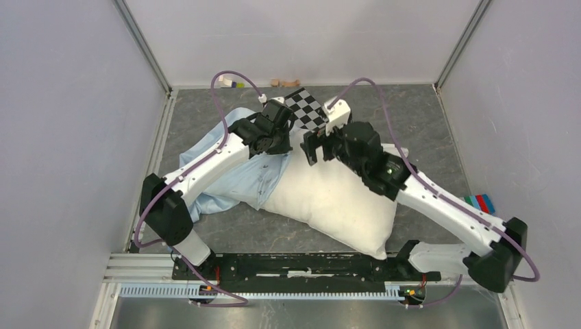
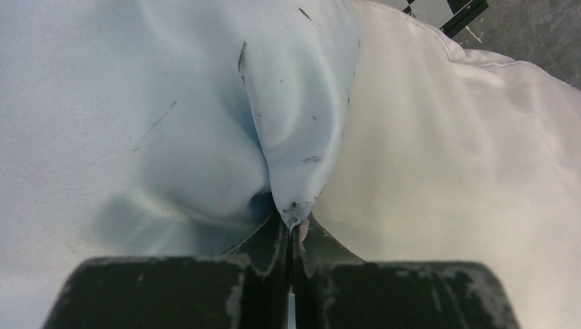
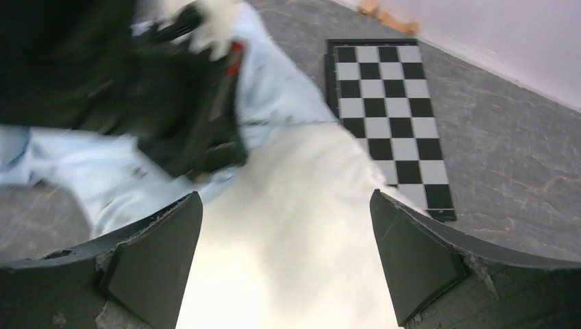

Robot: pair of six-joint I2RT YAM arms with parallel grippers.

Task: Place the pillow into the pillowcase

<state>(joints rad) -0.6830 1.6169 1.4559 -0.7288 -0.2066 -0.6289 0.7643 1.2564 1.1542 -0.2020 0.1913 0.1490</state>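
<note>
The cream-white pillow [image 1: 336,202] lies in the middle of the floor, its far left end tucked under the light-blue pillowcase [image 1: 243,175]. My left gripper [image 1: 279,140] is shut on a pinched fold of the pillowcase [image 2: 205,123] right beside the pillow [image 2: 445,171]. My right gripper [image 1: 314,145] is open and empty, hovering over the pillow's far end [image 3: 288,260], its fingers [image 3: 157,260] spread wide. The pillowcase [image 3: 103,171] shows at left in the right wrist view, partly hidden by the left gripper.
A black-and-white checkerboard panel [image 1: 306,107] lies at the back, also in the right wrist view [image 3: 394,89]. Small blocks [image 1: 233,83] sit by the back wall and coloured blocks [image 1: 481,202] at right. Grey walls enclose the floor.
</note>
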